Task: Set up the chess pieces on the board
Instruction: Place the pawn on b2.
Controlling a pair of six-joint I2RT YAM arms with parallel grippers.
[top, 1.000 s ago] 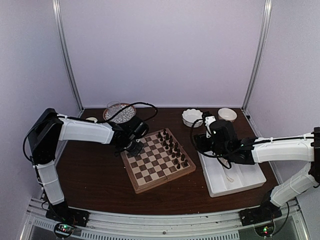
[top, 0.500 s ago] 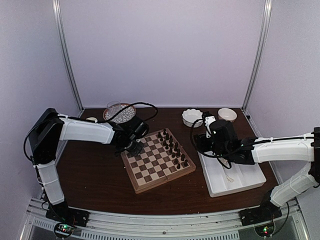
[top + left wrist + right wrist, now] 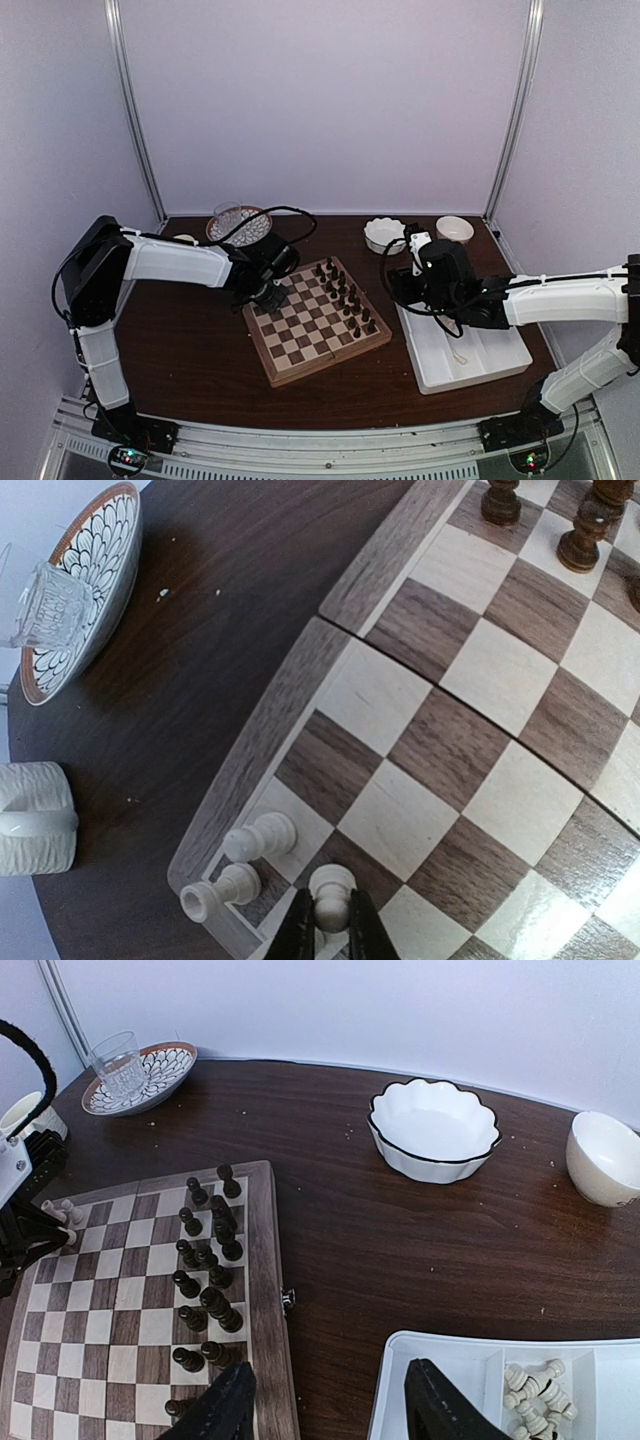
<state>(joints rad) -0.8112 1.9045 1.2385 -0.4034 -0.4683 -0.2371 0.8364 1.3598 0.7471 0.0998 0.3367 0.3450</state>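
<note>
The board [image 3: 315, 322] lies at the table's middle, with dark brown pieces [image 3: 345, 295] along its right side. My left gripper [image 3: 332, 912] is shut on a cream-white pawn [image 3: 333, 885], held over a dark square near the board's left far corner. Two more white chess pieces [image 3: 262, 837] stand right at that corner, just left of the held pawn. My right gripper [image 3: 330, 1400] is open and empty. It hovers above the gap between the board's right rim [image 3: 262, 1290] and the white tray [image 3: 450, 1340]. Several white chess pieces [image 3: 535, 1392] lie in the tray.
A patterned plate [image 3: 85, 580] with a glass [image 3: 48, 605] on it stands at the back left, a small white cup [image 3: 35, 815] beside it. A scalloped white bowl [image 3: 433, 1130] and a round white cup [image 3: 605, 1158] stand at the back right.
The left arm has shifted only very slightly, and its grip on the pawn is the same. The right arm has not moved.
</note>
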